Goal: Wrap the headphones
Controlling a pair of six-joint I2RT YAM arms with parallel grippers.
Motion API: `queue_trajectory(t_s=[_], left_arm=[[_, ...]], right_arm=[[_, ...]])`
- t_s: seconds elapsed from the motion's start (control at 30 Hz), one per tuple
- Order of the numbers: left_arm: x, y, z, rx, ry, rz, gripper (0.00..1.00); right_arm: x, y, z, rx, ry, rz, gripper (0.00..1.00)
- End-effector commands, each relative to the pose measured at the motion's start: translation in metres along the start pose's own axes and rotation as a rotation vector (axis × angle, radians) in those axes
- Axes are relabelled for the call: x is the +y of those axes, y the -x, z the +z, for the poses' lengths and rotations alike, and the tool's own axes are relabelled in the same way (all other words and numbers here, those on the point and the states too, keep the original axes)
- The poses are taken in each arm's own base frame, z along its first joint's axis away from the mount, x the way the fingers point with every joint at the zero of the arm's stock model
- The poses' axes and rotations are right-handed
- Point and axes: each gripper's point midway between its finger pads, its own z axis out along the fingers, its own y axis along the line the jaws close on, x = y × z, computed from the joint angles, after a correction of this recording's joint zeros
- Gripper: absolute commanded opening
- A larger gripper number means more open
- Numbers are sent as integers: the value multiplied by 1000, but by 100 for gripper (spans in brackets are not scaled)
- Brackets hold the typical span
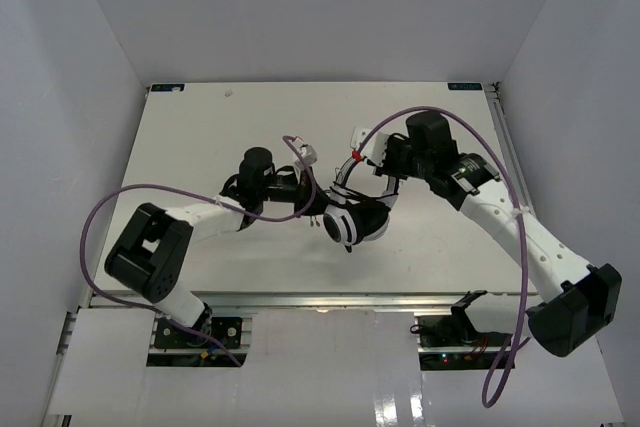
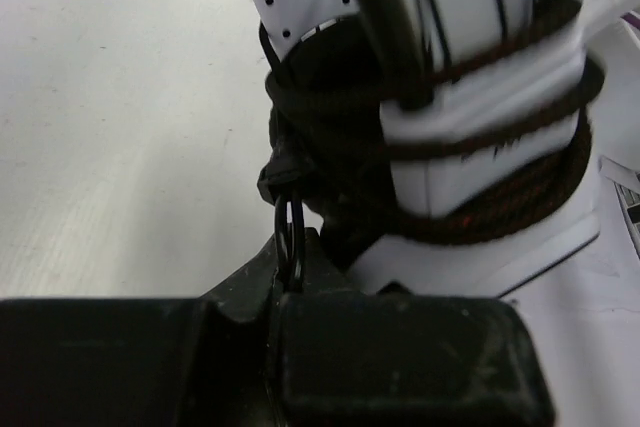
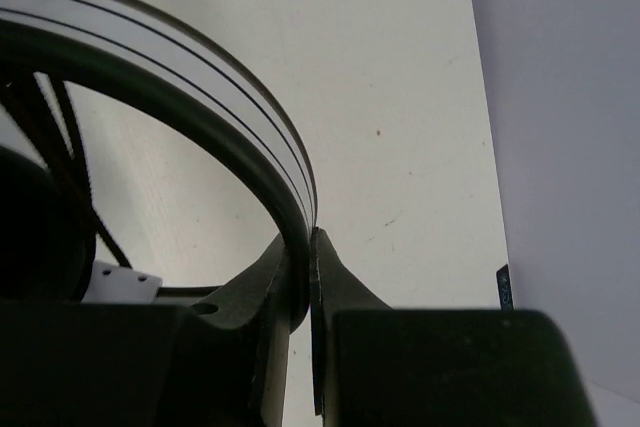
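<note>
Near the middle of the table (image 1: 200, 127), the headphones (image 1: 358, 219) hang between the two claws, well away from every edge. The right gripper (image 3: 312, 257) is pressed together on the headband (image 3: 200, 77), a smooth curved strip (white with thin black lines over a black underside). The left gripper (image 2: 285, 282) is nipped shut on a thin loop of the cord (image 2: 289, 232), just beside the earcups. Broad white tabletop lies beyond the headphones toward the far edge and off to the left; grey walls (image 1: 80, 47) stand along both sides. Several turns of the cord, braided and dark with a reddish fleck, circle the white, hard-shelled body of the headset.
</note>
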Motion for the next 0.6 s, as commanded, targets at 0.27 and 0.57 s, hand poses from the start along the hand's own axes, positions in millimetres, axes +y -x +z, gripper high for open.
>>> queue_trajectory(t_s=[0.27,0.57], left_arm=[[93,-21,-11,174,153,-193,17],[133,-31,-28,255,313,-242,44]], right_arm=[[0,-91,83,335,-71,-11,8],[6,-103,131,394,33,106,8]])
